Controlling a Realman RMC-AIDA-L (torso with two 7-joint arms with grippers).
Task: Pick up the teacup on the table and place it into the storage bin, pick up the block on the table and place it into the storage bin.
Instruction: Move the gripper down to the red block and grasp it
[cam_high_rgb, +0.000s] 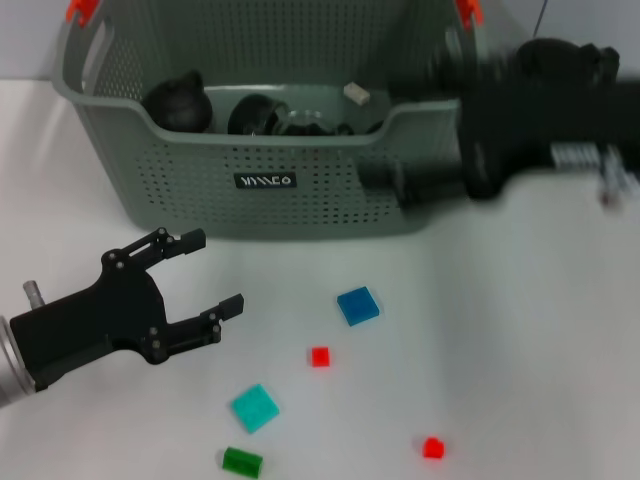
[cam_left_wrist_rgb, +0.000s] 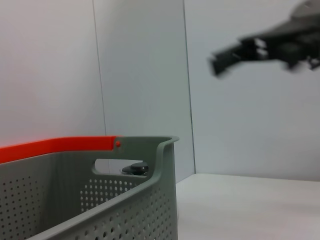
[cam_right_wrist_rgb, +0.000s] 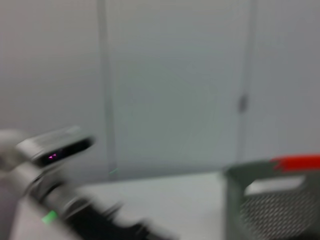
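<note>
White tabletop (cam_high_rgb: 540, 330) carries several small coloured blocks. Pale grey wall panels (cam_left_wrist_rgb: 140, 70) with vertical seams stand behind it. Dark rounded items (cam_high_rgb: 178, 100) and a small white piece (cam_high_rgb: 356, 94) lie together; identity unclear.

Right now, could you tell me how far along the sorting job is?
No teacup shows on the table; dark items already lie in the storage bin, though which one is the teacup is unclear. Nothing is in hand: the left gripper hangs open over the table, and the right gripper is blurred by the bin's right end. Left to do: blocks such as the blue block remain out.
</note>
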